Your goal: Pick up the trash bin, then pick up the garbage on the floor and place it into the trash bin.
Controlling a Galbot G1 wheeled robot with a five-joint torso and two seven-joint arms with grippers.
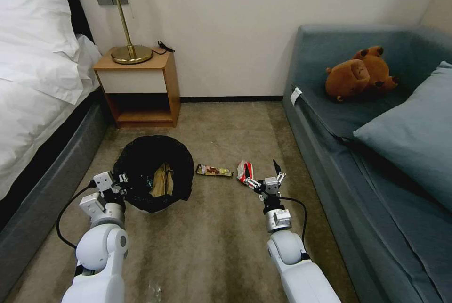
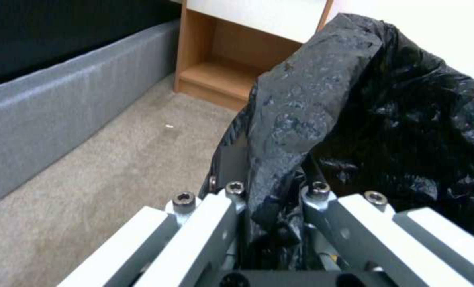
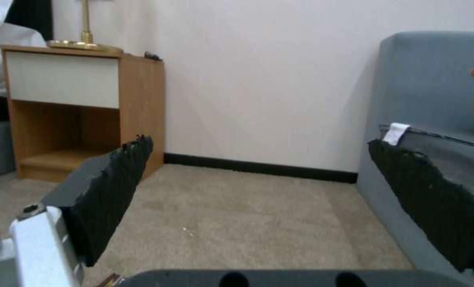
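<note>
Left pincer clamped on trash bin black crinkly liner; right pincer spread apart beside red-and-white packet, no readable labels

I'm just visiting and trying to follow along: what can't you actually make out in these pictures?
- Bin body: head view, wrapped by its black bag; its white wall is hidden.
- Bin contents: a tan wrapper shows; anything deeper is lost in shadow.
- Left gripper fingertips: left wrist view, buried in the bag fold they pinch.
- Red-and-white packet: head view, partly behind the open right gripper; print too small.
- Clear item: cut by the head view's bottom edge.
</note>
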